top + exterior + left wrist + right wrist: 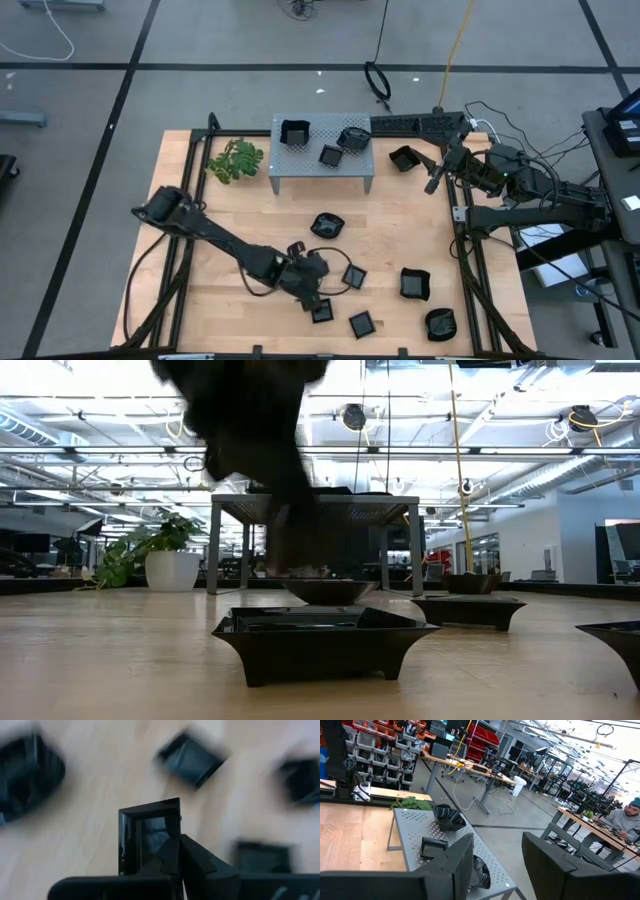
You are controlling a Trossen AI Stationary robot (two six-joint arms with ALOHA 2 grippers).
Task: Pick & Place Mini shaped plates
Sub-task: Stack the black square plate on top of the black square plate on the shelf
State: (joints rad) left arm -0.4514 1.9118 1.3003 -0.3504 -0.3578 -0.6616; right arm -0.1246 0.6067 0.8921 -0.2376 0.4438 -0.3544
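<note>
Several glossy black mini plates lie on the wooden table, among them a scalloped one and square ones. Three more sit on the grey perforated stand. My left gripper is over the near middle of the table, shut on a small square plate. My right gripper waits open at the far right, close to another plate. In the right wrist view its fingers stand wide apart with nothing between them. In the low view a square plate rests on its foot. My left gripper holds the square plate by one side rim. The rim is pinched, with one finger over the plate's hollow and the other outside the wall. The fingers come from above, slanting. The plate is clear of the table.
The green leafy plant lies left of the stand. More plates sit near the table's near right corner. Black rails frame the table edges. Bare wood lies left of the left arm. A person sits far off in the room.
</note>
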